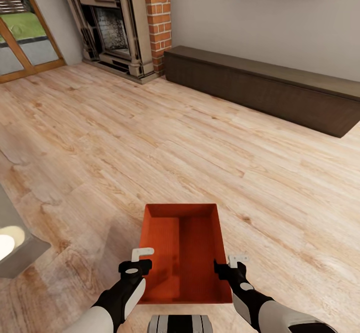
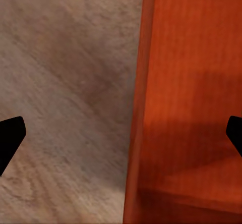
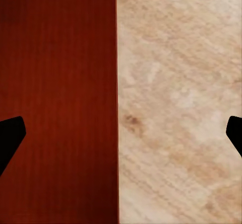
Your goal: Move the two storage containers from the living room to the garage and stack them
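Light wood plank floor (image 1: 150, 138) carries a long dark low cabinet (image 1: 265, 90) at two o'clock and the brick fireplace (image 1: 125, 23) at eleven o'clock.

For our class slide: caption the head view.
Both pincers, left and right, straddle an orange storage container's side walls on wood floor.

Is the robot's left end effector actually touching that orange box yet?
Apart, it seems. In the left wrist view the storage container wall runs between the two fingertips, which stand wide on either side of it with floor showing in the gap.
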Tool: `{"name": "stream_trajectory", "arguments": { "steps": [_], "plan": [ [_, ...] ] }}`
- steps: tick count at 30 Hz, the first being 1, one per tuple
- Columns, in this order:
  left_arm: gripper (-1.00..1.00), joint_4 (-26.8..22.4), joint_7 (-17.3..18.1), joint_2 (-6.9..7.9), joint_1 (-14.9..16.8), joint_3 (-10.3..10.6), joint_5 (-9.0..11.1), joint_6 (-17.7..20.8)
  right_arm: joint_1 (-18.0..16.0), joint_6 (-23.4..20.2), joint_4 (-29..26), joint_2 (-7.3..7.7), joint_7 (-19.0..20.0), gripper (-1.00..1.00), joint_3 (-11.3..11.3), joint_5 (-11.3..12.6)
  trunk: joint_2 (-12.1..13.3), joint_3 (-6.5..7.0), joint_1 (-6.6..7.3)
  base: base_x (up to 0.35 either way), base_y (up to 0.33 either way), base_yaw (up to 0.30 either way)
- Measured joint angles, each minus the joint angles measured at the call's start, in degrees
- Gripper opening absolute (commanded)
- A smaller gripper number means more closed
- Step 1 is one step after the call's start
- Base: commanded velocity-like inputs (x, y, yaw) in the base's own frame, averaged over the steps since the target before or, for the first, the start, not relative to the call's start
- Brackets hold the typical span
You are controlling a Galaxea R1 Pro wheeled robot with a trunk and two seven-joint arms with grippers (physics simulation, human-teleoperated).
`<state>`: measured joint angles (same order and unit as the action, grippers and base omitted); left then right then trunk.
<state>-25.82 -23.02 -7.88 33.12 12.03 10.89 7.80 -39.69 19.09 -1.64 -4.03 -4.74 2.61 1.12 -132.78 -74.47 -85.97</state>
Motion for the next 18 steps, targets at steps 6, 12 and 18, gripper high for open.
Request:
{"name": "stream_trajectory", "arguments": {
  "steps": [6,12,18],
  "plan": [
    [1.00,0.0,0.0,0.00,0.0,0.0,0.2,0.0,0.0,0.0,0.0,-0.03,0.0,1.00,0.0,0.0,-2.4,-1.08,-1.32,0.000,0.000,0.000],
    [1.00,0.0,-0.1,0.00,0.0,0.0,0.2,0.0,0.0,0.0,0.0,0.00,0.0,1.00,0.0,0.0,-3.2,-1.44,-1.76,0.000,0.000,0.000],
    [1.00,-0.1,0.0,0.00,0.0,0.0,0.2,0.0,0.0,0.0,0.0,0.00,0.0,1.00,0.0,0.0,-3.2,-1.44,-1.76,0.000,0.000,0.000]
  ]
}}
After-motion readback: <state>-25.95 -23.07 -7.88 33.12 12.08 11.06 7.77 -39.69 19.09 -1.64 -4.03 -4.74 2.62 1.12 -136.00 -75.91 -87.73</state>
